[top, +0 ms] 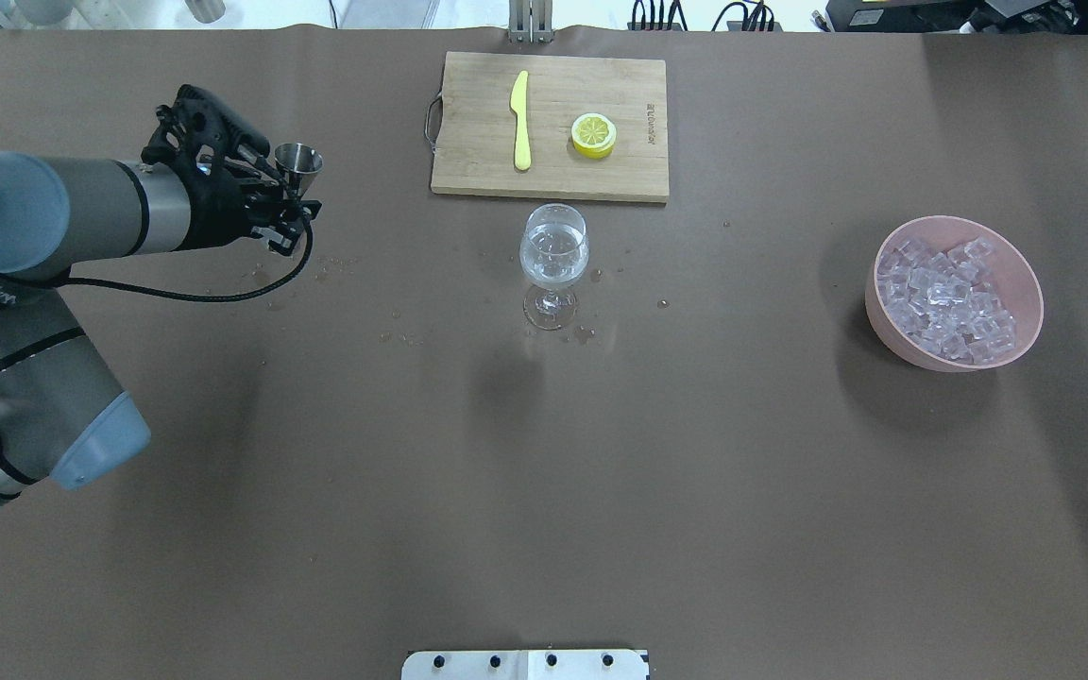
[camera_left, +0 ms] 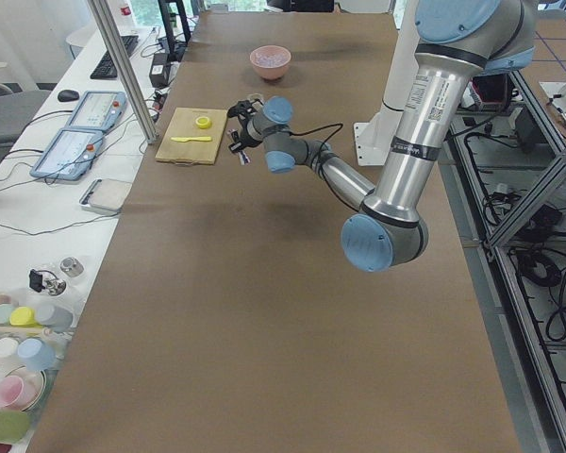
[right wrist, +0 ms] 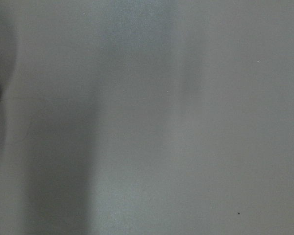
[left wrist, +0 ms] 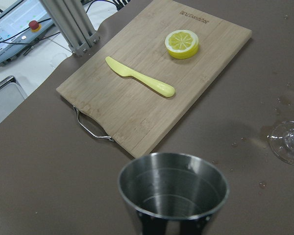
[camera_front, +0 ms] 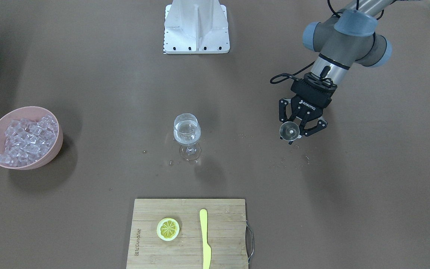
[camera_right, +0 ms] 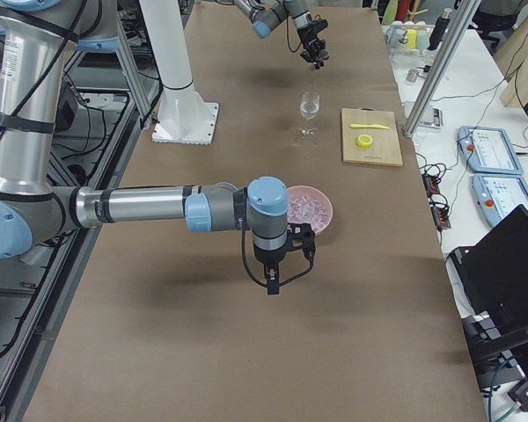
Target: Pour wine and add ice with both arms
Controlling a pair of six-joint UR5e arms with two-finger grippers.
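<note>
A stemmed wine glass stands mid-table and holds the wine, a clear liquid; it also shows in the overhead view. My left gripper is shut on a small steel measuring cup, held above the table well to the glass's side. In the left wrist view the cup faces mouth up and looks empty. The ice is heaped in a pink bowl at the other end. My right gripper hangs beside that bowl; I cannot tell whether it is open or shut.
A wooden cutting board with a lemon slice and a yellow knife lies just beyond the glass. Water droplets dot the table around the glass. The white robot base stands at the near edge.
</note>
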